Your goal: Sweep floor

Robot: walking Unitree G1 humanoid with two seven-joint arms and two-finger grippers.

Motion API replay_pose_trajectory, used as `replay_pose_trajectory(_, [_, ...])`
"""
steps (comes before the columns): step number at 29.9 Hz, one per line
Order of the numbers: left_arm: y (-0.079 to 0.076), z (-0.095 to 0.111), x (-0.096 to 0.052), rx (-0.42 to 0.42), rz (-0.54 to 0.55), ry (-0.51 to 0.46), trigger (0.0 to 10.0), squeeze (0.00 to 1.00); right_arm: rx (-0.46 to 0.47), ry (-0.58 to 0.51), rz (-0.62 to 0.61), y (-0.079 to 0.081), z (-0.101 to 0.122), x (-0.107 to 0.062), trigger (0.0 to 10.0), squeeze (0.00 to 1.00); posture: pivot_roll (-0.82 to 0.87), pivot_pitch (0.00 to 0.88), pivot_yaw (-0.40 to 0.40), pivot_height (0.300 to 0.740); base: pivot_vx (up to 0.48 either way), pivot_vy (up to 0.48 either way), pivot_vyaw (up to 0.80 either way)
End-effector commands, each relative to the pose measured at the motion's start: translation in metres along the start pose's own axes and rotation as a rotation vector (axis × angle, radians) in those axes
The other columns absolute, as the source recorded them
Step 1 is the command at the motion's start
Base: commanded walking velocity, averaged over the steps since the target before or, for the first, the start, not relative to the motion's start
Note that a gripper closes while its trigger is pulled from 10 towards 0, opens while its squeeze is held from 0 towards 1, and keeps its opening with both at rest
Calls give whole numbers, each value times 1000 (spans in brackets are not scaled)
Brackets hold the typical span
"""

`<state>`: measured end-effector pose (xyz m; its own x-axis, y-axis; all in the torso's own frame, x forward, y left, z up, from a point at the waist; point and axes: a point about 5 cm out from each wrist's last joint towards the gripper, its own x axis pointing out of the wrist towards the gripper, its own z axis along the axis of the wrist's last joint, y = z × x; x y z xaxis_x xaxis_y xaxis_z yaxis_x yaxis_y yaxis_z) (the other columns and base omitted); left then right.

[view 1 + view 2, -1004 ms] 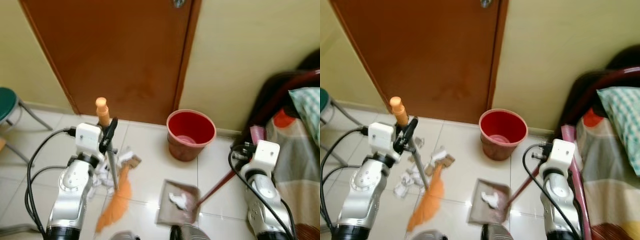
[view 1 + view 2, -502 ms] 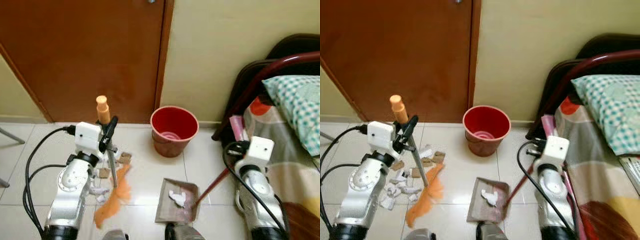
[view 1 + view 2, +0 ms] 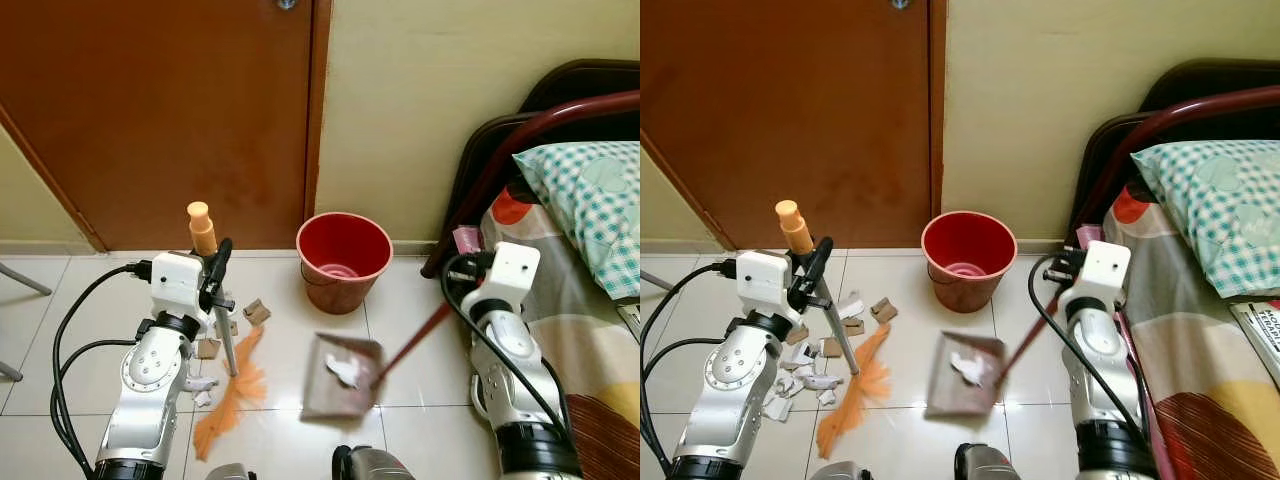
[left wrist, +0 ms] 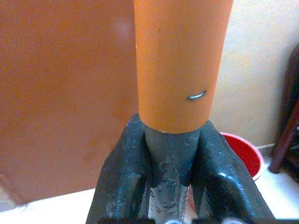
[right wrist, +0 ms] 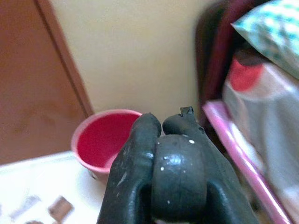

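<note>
A broom with an orange-capped grey shaft (image 3: 225, 340) and orange bristles (image 3: 229, 397) stands tilted on the tiled floor. My left gripper (image 3: 218, 264) is shut on its shaft just below the cap (image 4: 182, 60). My right gripper (image 3: 457, 279) is shut on the dark red handle (image 3: 412, 342) of a grey-brown dustpan (image 3: 338, 364). The pan carries white paper scraps (image 3: 343, 368) and looks blurred, just above the floor. A red bucket (image 3: 343, 258) stands by the wall, beyond the pan. Paper and cardboard scraps (image 3: 808, 367) lie beside the bristles.
A brown door (image 3: 170, 110) and a cream wall close off the far side. A bed with a checked pillow (image 3: 585, 215) and a dark red frame (image 3: 520, 150) lies on the right. A stool leg (image 3: 20, 280) shows at the left edge. Black cables loop beside both arms.
The camera has turned right, bringing more of the bed into view. My right arm has risen and the dustpan has moved left and towards the bucket. The broom stays held in the left gripper.
</note>
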<state>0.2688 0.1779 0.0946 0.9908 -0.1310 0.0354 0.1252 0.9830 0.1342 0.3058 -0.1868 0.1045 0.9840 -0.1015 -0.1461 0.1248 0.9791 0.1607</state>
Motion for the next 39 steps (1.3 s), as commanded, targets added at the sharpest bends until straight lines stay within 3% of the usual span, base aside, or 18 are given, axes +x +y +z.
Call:
replay_pose_trajectory(1, [8,-4,0,27,35,34,10000,0,23,-54,46,8,18,2,10000,0,6,90,-33,740,0,0,0])
replay_pose_trajectory(4, [11,-7,0,27,57,54,10000,0,35,-68,86,18,31,5,10000,0,5,89,-36,740,0,0,0])
replay_pose_trajectory(6, [11,-11,-1,21,75,75,10000,0,73,-86,139,29,53,11,10000,0,2,88,-40,740,0,0,0])
replay_pose_trajectory(10, [10,-14,-1,10,83,87,10000,0,89,-91,187,36,64,13,10000,0,-1,88,-42,740,0,0,0])
replay_pose_trajectory(14, [6,-15,1,-1,86,92,10000,0,128,-182,314,54,103,16,10000,0,-5,84,-47,740,0,0,0])
replay_pose_trajectory(16, [6,-15,1,-2,85,92,10000,0,129,-195,323,56,107,17,10000,0,-5,81,-48,740,0,0,0])
replay_pose_trajectory(25, [3,-16,4,-15,83,93,10000,0,163,-408,373,63,166,19,10000,0,-4,79,-50,740,0,0,0])
replay_pose_trajectory(31, [-1,-17,5,-25,76,93,10000,0,29,-628,376,63,214,9,10000,0,-5,79,-52,740,0,0,0])
replay_pose_trajectory(32, [-1,-17,5,-25,76,93,10000,0,29,-628,376,63,214,9,10000,0,-5,79,-52,740,0,0,0])
replay_pose_trajectory(36, [-4,-17,6,-29,68,91,10000,0,-169,-755,366,66,231,2,10000,0,-5,79,-52,740,0,0,0])
replay_pose_trajectory(39, [-4,-17,7,-29,66,91,10000,0,-263,-784,354,68,228,0,10000,0,-5,78,-49,740,0,0,0])
